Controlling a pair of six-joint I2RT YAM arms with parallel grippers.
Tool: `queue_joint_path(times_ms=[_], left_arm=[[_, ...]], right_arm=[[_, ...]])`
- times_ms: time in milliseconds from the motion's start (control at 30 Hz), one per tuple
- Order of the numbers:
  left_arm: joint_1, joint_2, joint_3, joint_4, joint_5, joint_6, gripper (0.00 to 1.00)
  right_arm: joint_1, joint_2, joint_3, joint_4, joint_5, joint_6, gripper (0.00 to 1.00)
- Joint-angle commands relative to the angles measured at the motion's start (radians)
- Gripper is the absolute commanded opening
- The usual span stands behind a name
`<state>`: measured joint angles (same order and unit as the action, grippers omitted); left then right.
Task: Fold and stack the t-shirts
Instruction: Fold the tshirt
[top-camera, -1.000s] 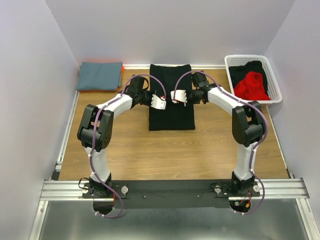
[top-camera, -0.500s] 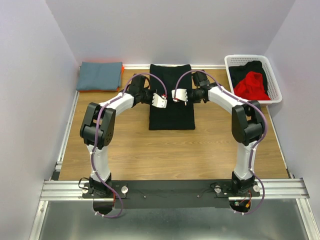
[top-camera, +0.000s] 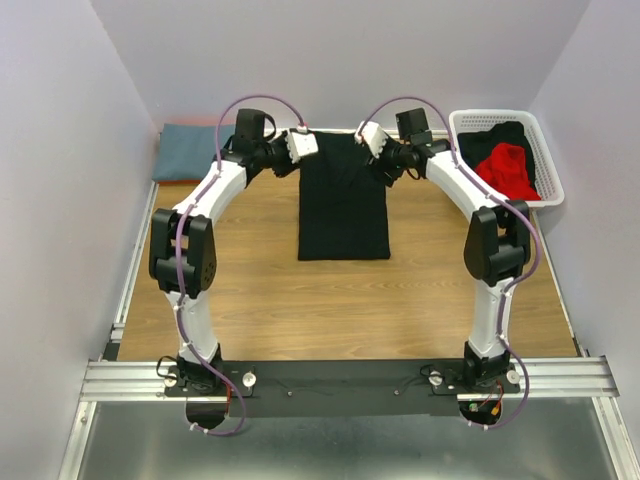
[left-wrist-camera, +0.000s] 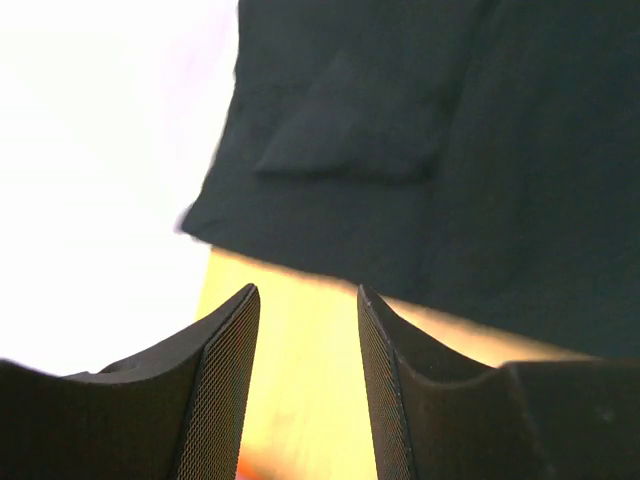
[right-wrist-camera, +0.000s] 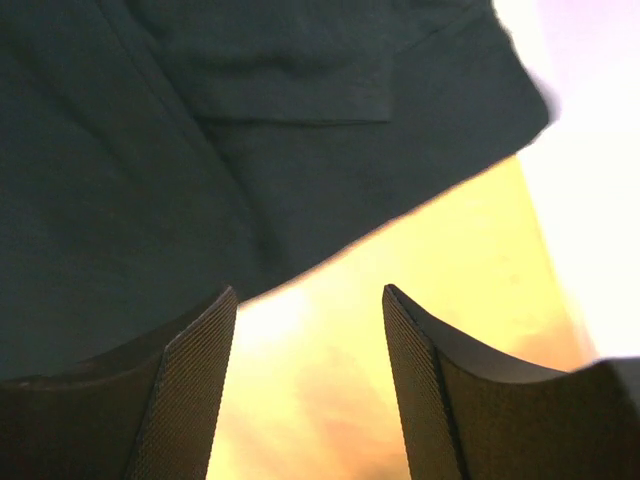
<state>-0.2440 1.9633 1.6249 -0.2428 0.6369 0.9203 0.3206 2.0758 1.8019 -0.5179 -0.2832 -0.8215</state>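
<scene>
- Hovering at the far corners of the black t-shirt (top-camera: 343, 205), left gripper (top-camera: 303, 145) and right gripper (top-camera: 372, 140) stand spread, pinching nothing.
- It lies flat on the table (top-camera: 250, 290), a narrow strip seemingly ready for folding nearward.

One camera hangs above and behind me, looking down and forward over the whole tabletop (top-camera: 250, 290) from well back. The other two ride my wrists, peering out between my own jaws, very close in. All three share the black shirt (top-camera: 343, 200): the left wrist sees its left corner, the right wrist its right.
</scene>
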Motion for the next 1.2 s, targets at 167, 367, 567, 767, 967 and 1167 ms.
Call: queue_joint_path(times_ms=[167,367,567,767,967,1167], left_arm=[[-0.005,0.025,-0.16,0.269,0.411,-0.811,0.51],[0.0,0.124,-0.212,0.549,0.409,-1.162,0.51],[0.035,0.328,-0.114,0.576,0.371,-1.311,0.5],[0.068,0.33,-0.121,0.591,0.408,-1.348,0.5],[0.048,-0.025,-0.4,0.589,0.5,-1.324,0.56],[-0.086,-0.227,-0.677,0.588,0.555,-1.321,0.86]], right_arm=[[-0.02,0.096,0.076,-0.087,-0.474,0.682,0.6],[-0.096,0.286,0.151,-0.048,-0.631,0.817,0.54],[-0.156,0.398,0.145,0.01,-0.64,0.886,0.53],[-0.173,0.335,0.152,0.009,-0.632,0.878,0.55],[-0.167,0.051,-0.077,0.01,-0.735,0.933,0.81],[-0.08,-0.164,-0.462,0.01,-0.847,0.973,1.0]])
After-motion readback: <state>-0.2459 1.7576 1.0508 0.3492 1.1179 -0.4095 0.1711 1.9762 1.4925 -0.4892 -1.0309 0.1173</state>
